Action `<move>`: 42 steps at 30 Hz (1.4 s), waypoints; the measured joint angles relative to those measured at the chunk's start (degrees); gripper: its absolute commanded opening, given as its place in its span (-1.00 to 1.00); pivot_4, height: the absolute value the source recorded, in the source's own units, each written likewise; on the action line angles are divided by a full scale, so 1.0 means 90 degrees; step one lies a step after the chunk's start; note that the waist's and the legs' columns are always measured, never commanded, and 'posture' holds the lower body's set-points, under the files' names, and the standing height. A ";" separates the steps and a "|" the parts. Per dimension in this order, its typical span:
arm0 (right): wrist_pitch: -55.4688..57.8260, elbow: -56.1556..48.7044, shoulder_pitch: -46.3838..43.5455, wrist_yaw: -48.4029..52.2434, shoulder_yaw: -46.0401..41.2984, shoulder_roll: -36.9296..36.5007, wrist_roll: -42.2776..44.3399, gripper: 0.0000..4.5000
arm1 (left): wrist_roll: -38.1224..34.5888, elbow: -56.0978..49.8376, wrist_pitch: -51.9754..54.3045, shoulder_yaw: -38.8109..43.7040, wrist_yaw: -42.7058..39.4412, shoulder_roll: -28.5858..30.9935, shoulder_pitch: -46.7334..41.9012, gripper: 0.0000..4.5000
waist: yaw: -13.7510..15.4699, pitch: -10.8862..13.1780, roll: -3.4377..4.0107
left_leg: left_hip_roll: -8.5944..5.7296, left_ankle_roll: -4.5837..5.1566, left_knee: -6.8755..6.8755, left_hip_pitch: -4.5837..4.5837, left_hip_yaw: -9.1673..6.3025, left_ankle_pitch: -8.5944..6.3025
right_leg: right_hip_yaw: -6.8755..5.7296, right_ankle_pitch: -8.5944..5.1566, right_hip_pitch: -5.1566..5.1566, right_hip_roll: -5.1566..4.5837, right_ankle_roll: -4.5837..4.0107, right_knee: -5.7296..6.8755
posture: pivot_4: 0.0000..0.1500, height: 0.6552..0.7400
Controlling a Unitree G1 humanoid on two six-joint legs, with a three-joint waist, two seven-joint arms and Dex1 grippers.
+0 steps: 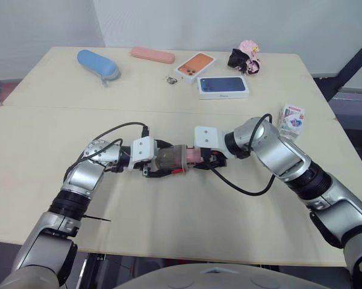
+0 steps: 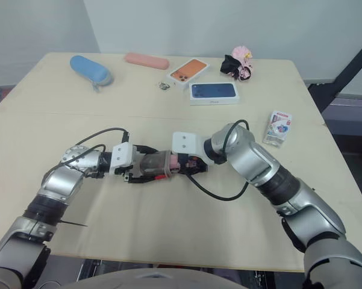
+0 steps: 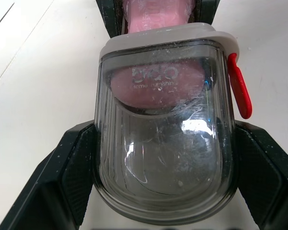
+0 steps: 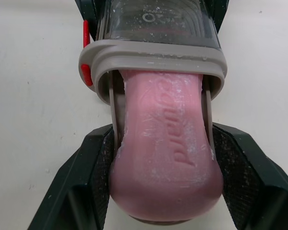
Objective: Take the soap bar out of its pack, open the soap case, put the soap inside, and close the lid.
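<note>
Soap bar (image 4: 165, 191), pink, sits half in, half out of the soap case (image 1: 171, 158): one end shows thru the clear shell, the other sticks out past the gray rim (image 4: 153, 55). R gripper (image 4: 164, 139) pinches the exposed end, one black finger on each side. L gripper (image 3: 165, 158) clamps the case's closed end the same way, fingers tight on both sides. Red latch (image 3: 240, 86) on one side of the rim. Case is low over the table (image 1: 187, 217); can't tell if it touches.

Table is pale beige w/ a seam (image 1: 60, 108) running across beyond the case. Pack (image 1: 292, 117) lies beyond the case to the robot's right, well apart from it, near the table edge. Further beyond the case: blue phone box (image 1: 223, 87), orange phone box (image 1: 195, 66) and a small metal bit (image 1: 172, 79) just beside them. Pink pouch (image 1: 152, 55) and blue glasses case (image 1: 98, 64) are beyond the case to the left; pink-and-black toy (image 1: 246, 58) is far beyond it to the right. Plain whitish wall (image 1: 229, 24) behind the table.
</note>
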 measured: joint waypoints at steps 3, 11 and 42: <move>0.0072 -0.0055 0.0000 -0.0006 0.0000 -0.0008 0.0005 0.12 | 0.0000 0.0000 -0.0027 -0.0002 -0.0005 0.0001 -0.0001 0.55 | 0.0000 0.0000 0.0000 | 0.0000 0.0000 0.0000 -0.0001 0.0000 0.0000 | 0.0000 0.0000 0.0000 0.0000 0.0000 0.0000 | 1.00 1.00; 0.0243 -0.0201 0.0000 -0.0053 -0.0010 0.0020 0.0065 0.82 | 0.0004 0.0011 -0.0103 -0.0016 0.0017 0.0001 0.0000 0.55 | 0.0002 0.0000 0.0000 | 0.0000 0.0000 0.0000 0.0000 0.0000 0.0000 | 0.0000 0.0000 0.0000 0.0000 0.0000 0.0001 | 1.00 1.00; -0.1581 0.0100 0.1161 -0.0256 -0.0905 -0.0493 0.0334 -0.98 | 0.0016 0.0081 -0.0214 -0.0032 -0.0128 0.0105 0.0045 0.55 | 0.0018 0.0000 0.0000 | 0.0000 0.0000 0.0001 -0.0002 0.0001 0.0000 | 0.0009 0.0000 -0.0001 0.0001 0.0000 -0.0002 | 1.00 1.00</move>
